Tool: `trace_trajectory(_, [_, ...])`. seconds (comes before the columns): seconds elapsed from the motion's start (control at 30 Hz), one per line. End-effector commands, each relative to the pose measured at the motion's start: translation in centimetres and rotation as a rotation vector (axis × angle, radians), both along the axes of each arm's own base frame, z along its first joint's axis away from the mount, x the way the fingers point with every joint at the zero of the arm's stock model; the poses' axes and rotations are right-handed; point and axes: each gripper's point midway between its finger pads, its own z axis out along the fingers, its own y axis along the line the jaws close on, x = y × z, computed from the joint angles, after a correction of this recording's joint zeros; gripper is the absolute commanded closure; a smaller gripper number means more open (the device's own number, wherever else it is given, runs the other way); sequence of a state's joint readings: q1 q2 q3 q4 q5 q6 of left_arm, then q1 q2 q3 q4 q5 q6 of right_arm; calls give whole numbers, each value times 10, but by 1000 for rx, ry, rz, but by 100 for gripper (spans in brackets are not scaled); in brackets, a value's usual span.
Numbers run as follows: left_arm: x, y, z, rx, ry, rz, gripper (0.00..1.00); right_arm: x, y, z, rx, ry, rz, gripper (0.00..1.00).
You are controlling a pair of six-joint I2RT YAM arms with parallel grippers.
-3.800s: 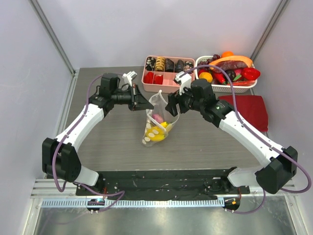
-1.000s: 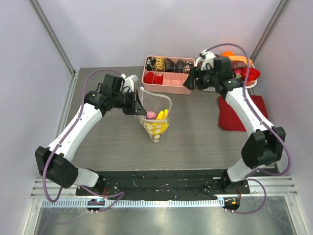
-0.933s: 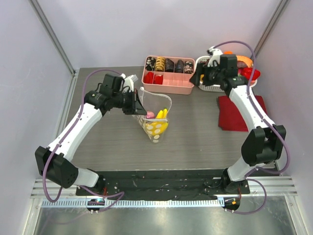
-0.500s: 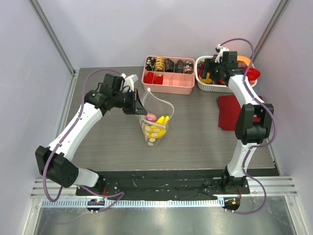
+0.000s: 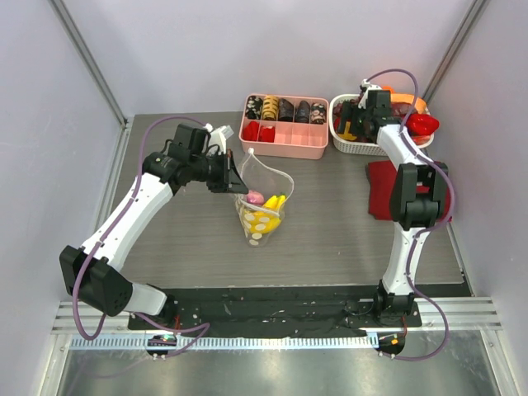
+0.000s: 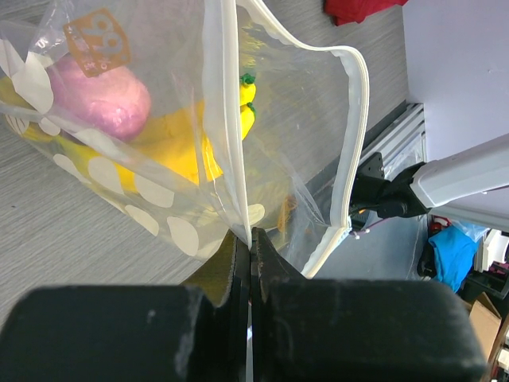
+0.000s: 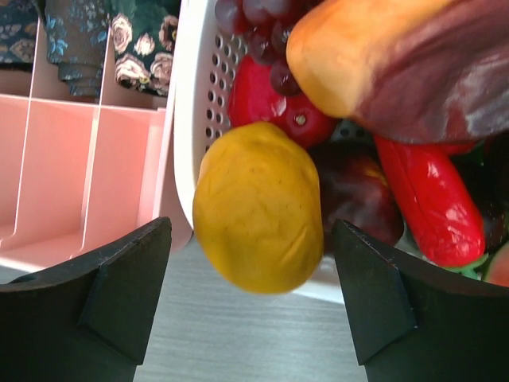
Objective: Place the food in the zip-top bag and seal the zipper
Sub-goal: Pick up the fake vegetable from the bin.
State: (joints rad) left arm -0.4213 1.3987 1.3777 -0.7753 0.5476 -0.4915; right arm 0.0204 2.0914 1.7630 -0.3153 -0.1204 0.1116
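Half loaded: pinching bag (image 5: 260,224) with left gripper (image 6: 249,239), straddling yellow fruit (image 7: 258,207) wide-jawed with right gripper (image 7: 252,225); next, close, lift.

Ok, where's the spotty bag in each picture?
Top external: the spotty bag sits mid-table, its rim pinched by the left gripper.
Left wrist: the bag fills the upper frame, above the shut jaws.
Right wrist: not in it.
Shared landmark: the pink toy inside the bag, in top and left wrist views.
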Motion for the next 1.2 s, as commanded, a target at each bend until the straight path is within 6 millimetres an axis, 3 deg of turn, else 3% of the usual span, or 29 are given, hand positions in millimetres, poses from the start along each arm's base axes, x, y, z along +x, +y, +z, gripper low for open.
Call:
trace_trajectory(0.0, [1,-4,8,-25,-28,-24,100,27,-3,29,-7,-114,-29,13])
trace_trajectory(0.33, [2,-4,8,-22,-32,-29,100,16,-3,26,-30,-94,-12,19])
trace_trajectory(0.5, [0,-2,9,-15,-39,-25,100,12,-3,27,-30,-92,-4,32])
trace_trajectory(0.63, [0,0,9,-14,-44,-22,100,9,-2,43,-28,-118,2,48])
trace_trajectory(0.73, [0,0,9,-9,-47,-23,100,5,-2,57,-27,-137,7,53])
trace_trajectory(0.8, [0,0,10,-9,-53,-26,100,-1,1,77,-4,-164,21,54])
trace_trajectory(0.9, [0,0,10,-7,-55,-28,100,-20,12,105,48,-185,74,59])
trace_trajectory(0.97, [-1,1,9,-4,-53,-30,100,-37,22,113,88,-170,120,64])
trace_trajectory(1.0, [-1,1,9,-6,-50,-34,100,-50,28,138,108,-207,148,66])
trace_trajectory(1.07, [-3,1,9,-8,-43,-36,100,-76,48,158,187,-205,235,68])
trace_trajectory(1.1, [-3,1,9,-10,-44,-39,100,-94,56,184,211,-248,273,69])
trace_trajectory(1.13, [-3,0,8,-9,-43,-42,100,-114,70,199,250,-259,347,71])
trace_trajectory(1.17, [-3,0,9,-11,-43,-42,100,-131,87,200,264,-252,401,71])
